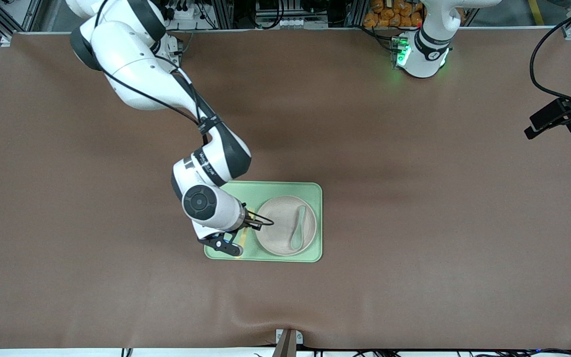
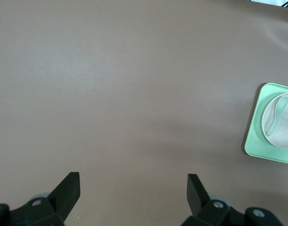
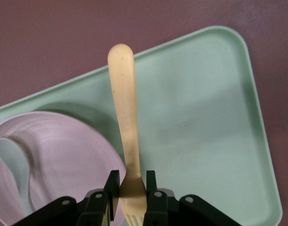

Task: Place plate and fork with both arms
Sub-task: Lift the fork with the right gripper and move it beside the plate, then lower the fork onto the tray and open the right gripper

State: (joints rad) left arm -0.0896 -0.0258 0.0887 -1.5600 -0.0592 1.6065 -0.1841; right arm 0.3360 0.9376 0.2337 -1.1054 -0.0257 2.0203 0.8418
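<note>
Front view is showing even, diffuse overhead light on the brown table cover (image 1: 414, 223), no hard glare. Soft broad shadows are lying on the cover under the right arm (image 1: 166, 99) and in a faint band across the middle. Green base LEDs (image 1: 404, 52) are glowing and spilling a green tint onto the cover nearby.

Left wrist view is looking flat and slightly washed, colour shifting greyer, corners darkening a bit.

Right wrist view is rendering the cover purplish, so white balance is differing. The fork (image 3: 125, 117) is throwing a soft shadow onto the green tray (image 3: 205, 117); the fingers (image 3: 113, 188) are sitting slightly soft at the frame edge.
</note>
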